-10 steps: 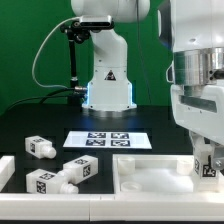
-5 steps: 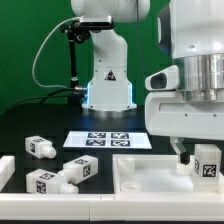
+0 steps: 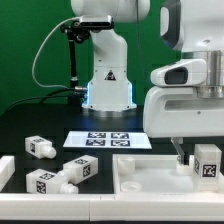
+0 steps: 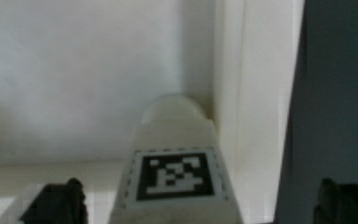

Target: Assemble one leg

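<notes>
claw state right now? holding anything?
Claw: open around a small chunky white plastic leg with a black-and-white square tag, standing on the large white tray-like panel.

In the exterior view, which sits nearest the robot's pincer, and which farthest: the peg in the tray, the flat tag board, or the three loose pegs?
1. The leg with the tag, right at the pincer, at the exterior view's right.
2. The marker board, flat mid-table.
3. The loose legs at the exterior view's left; the last two are too close to rank.
</notes>
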`<state>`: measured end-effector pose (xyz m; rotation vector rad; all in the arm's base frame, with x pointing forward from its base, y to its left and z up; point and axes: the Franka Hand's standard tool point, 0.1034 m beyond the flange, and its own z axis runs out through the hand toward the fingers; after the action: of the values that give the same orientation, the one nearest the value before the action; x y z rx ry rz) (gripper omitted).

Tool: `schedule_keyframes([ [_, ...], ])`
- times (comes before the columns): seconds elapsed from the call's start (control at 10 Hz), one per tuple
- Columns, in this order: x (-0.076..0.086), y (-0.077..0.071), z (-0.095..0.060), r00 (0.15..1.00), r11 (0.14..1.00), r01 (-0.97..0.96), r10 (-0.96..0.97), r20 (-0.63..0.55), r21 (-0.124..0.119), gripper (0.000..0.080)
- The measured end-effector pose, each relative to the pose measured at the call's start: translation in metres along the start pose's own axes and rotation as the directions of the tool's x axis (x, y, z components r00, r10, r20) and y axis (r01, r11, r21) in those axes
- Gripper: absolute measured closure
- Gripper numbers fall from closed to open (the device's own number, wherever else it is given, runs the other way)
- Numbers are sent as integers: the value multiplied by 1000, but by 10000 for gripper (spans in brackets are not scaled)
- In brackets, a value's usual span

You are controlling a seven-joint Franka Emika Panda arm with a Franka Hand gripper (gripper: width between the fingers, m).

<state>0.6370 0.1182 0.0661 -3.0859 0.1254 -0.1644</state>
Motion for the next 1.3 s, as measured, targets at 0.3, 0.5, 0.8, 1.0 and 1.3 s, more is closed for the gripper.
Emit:
schedule_keyframes([
  [0.3,-1,0,1,988,988,-153,153,3,1,420],
  [0.5,0,4,2,948,948,-319,319,4,-2,510],
  [0.8,-4,0,3,681,681,-732,732,23,-19,510],
  [1.0,2,-2,5,372,374,-927,927,52,-38,510],
  [1.3,2,0,5,276,279,-960,959,69,-31,510],
])
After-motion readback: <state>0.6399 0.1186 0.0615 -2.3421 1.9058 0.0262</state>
